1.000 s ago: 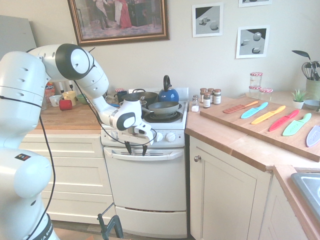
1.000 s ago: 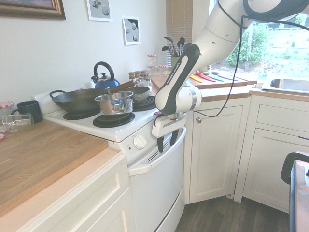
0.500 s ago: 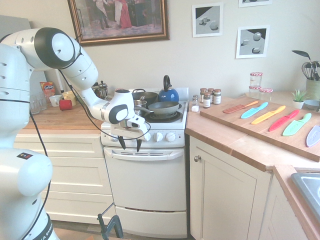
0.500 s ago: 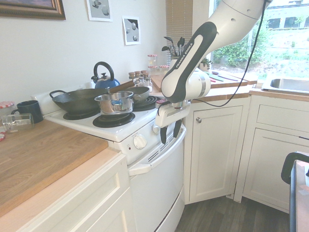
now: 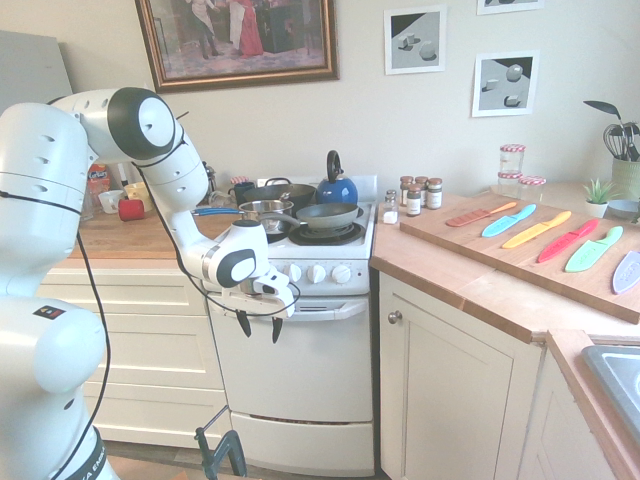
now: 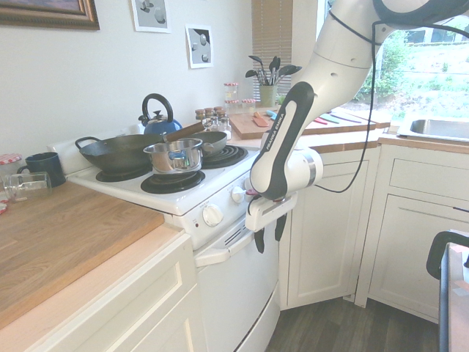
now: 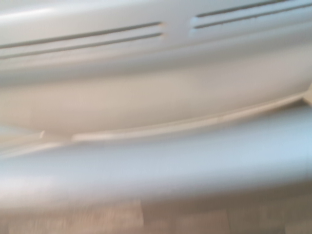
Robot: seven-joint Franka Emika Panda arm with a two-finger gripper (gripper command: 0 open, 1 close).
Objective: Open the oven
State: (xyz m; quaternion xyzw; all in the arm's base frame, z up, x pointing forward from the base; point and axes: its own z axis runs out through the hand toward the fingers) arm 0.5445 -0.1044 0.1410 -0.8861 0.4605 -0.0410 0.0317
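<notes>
Here, fingers (image 5: 260,328) apart, nothing between visible; oven door (image 5: 295,365) just beside.

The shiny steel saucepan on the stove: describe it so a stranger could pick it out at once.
Find the white range against the wall. On its cooktop, the saucepan sits at the front, by the wooden counter. It is the small, bright silver pot, unlike the wide dark wok behind it.
</notes>
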